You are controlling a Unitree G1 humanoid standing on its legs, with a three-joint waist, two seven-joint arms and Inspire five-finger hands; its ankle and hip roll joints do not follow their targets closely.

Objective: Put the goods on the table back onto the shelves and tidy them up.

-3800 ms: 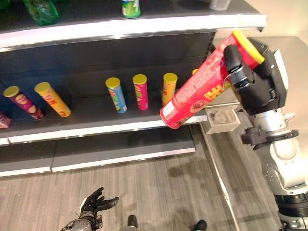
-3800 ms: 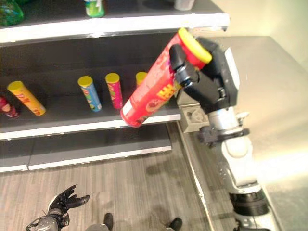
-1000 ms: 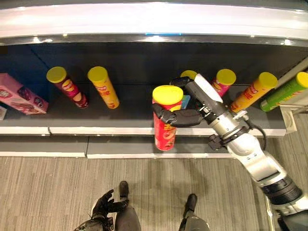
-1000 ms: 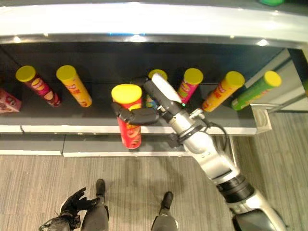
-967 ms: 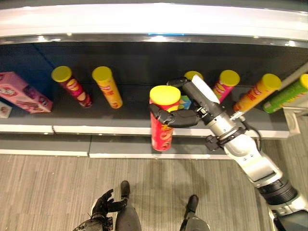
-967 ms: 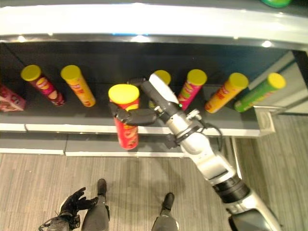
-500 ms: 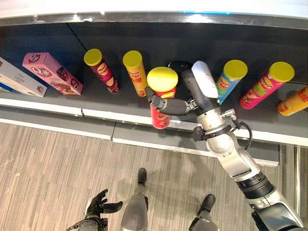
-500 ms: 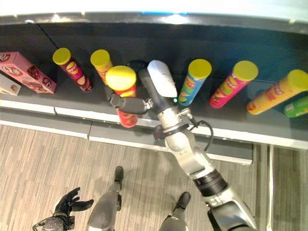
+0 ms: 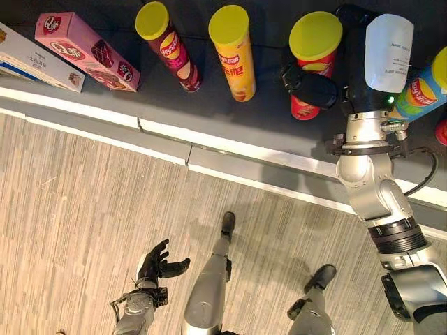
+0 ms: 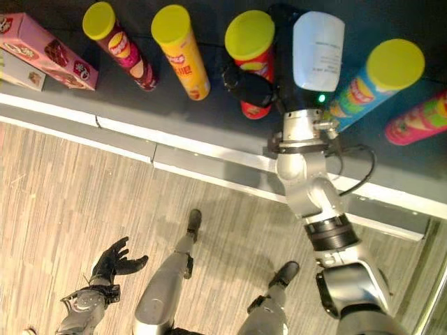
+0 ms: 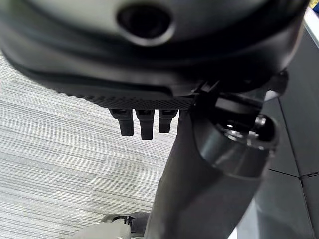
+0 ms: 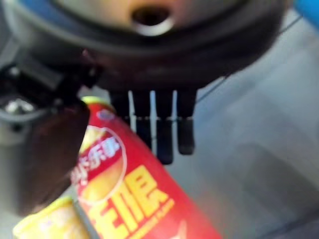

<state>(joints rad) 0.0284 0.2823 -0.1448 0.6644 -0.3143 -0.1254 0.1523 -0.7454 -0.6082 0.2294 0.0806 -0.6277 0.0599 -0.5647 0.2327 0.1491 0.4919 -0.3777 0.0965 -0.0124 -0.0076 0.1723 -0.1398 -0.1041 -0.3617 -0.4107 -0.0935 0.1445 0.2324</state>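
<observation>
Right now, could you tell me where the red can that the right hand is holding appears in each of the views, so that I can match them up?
Left eye view: red can, top, right of centre, just above the dark shelf, in the right hand.
Right eye view: top centre.
Right wrist view: slanting from the middle toward the lower edge.
Left wrist view: not in it.
Shared landmark: the orange-yellow can on its left.

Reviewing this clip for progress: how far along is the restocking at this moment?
Done: a maroon can, an orange can and a blue can stand on the shelf beside a pink box. In hand: the right hand grips the red can, upright just above the shelf. Left: setting it down and releasing it. The left hand hangs open.
</observation>
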